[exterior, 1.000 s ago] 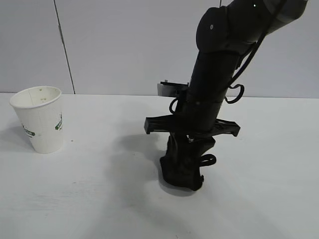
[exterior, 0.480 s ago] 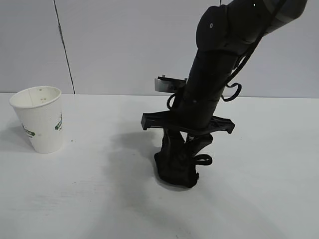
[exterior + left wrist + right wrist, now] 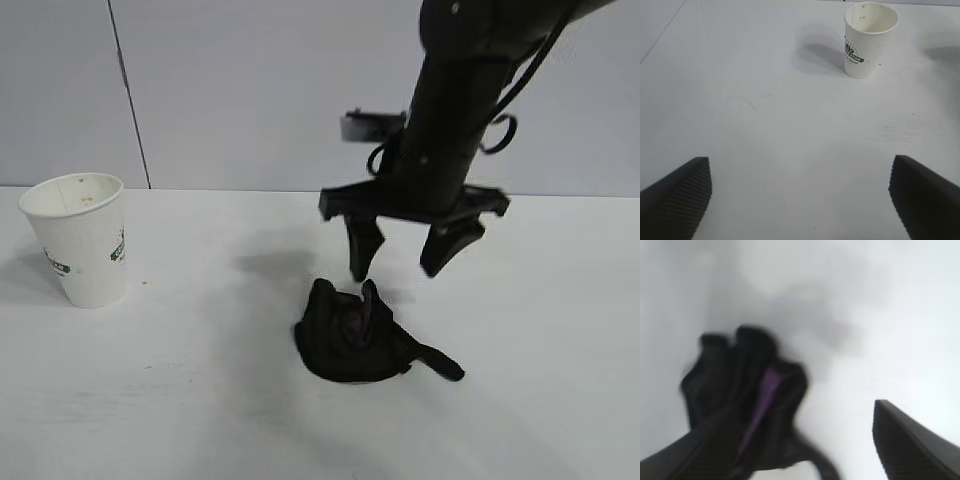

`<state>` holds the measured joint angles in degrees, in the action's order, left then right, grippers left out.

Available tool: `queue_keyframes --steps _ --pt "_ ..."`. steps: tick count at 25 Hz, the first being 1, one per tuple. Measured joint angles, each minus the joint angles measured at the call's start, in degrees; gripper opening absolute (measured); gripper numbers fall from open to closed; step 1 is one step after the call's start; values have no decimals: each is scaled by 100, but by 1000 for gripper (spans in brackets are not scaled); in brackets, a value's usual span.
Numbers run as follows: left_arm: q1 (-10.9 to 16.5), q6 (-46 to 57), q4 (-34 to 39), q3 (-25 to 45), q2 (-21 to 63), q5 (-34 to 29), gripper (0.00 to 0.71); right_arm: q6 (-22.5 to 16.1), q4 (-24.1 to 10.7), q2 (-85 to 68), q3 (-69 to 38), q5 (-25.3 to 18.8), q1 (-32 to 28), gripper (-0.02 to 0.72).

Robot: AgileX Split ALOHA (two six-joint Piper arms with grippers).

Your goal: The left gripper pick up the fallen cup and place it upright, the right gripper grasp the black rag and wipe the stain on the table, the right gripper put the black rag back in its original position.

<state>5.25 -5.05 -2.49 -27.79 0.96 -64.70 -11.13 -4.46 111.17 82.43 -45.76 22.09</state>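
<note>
Exterior view: the right pincer [image 3: 404, 262], two long tapered black fingers on a bar-like black body at the end of a thick black arm, hangs above the broad flat white matte worktop [image 3: 200, 400] with its fingers pointing steeply down. Its fingers stand spread apart with nothing between them. Just below them lies the small bunched black rag [image 3: 358, 335], resting on the worktop by itself, clear of both fingertips, with one thin tail of cloth trailing away from the heap on the side away from the cup. A soft shadow lies on the worktop next to the rag.

Well apart from the rag, near the view's left edge, the white paper cup with a dimpled wall and green lettering [image 3: 82, 240] stands upright on the worktop, mouth up.

In the right wrist view the rag [image 3: 747, 405] appears with a purple patch showing among its black folds, and one black fingertip [image 3: 912, 442] stands off to the side of it, not touching.

In the left wrist view the left pincer [image 3: 800, 195] is held over bare worktop [image 3: 790, 125] with its two ribbed, wedge-shaped black fingers spread wide and empty. The cup [image 3: 867, 39] stands upright well ahead of it, its empty inside visible.

No stain can be made out on the worktop in any of the views.
</note>
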Motion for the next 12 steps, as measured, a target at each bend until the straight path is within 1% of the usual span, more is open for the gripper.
queue_keyframes --steps 2,3,6,7,8,9,12 --pt "0 0 0 0 0 0 694 -491 -750 -359 0 -126 -218 505" --pt "0 0 0 0 0 0 694 -726 -1086 -508 0 -275 -351 493" --pt "0 0 0 0 0 0 694 -1188 -2228 -858 0 -886 -761 463" --pt "0 0 0 0 0 0 694 -1264 -2475 -970 0 -1096 -909 461" --pt "0 0 0 0 0 0 694 -1326 -2690 -1121 0 -1256 -1056 461" --pt "0 0 0 0 0 0 694 -1377 -2817 -1311 0 -1360 -1174 460" --pt "0 0 0 0 0 0 694 -1432 -2944 -2042 0 -1452 -1529 459"
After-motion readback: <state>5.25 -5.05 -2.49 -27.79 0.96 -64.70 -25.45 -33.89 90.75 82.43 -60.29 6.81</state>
